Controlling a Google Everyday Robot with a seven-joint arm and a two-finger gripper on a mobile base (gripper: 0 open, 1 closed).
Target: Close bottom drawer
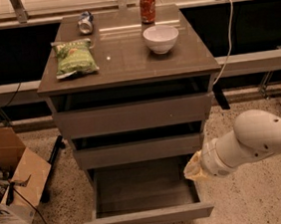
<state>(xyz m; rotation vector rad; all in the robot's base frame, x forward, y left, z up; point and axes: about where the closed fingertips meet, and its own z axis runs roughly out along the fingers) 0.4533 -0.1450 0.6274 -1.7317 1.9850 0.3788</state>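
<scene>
The bottom drawer [149, 216] of the grey-brown cabinet is pulled far out, and its plain grey inner box [143, 188] shows empty. The middle drawer [139, 150] and top drawer [133, 115] above it stand slightly out. My white arm comes in from the right, and the gripper [192, 170] sits low at the drawer's right side wall, its yellowish end pointing left over the drawer's right edge. The fingers are in view past the wrist.
On the cabinet top lie a green chip bag [74, 57], a white bowl [161, 38], a red soda can [147, 7] and a tipped can [85, 23]. An open cardboard box [12, 182] stands on the floor at left. A cable [228, 34] hangs at right.
</scene>
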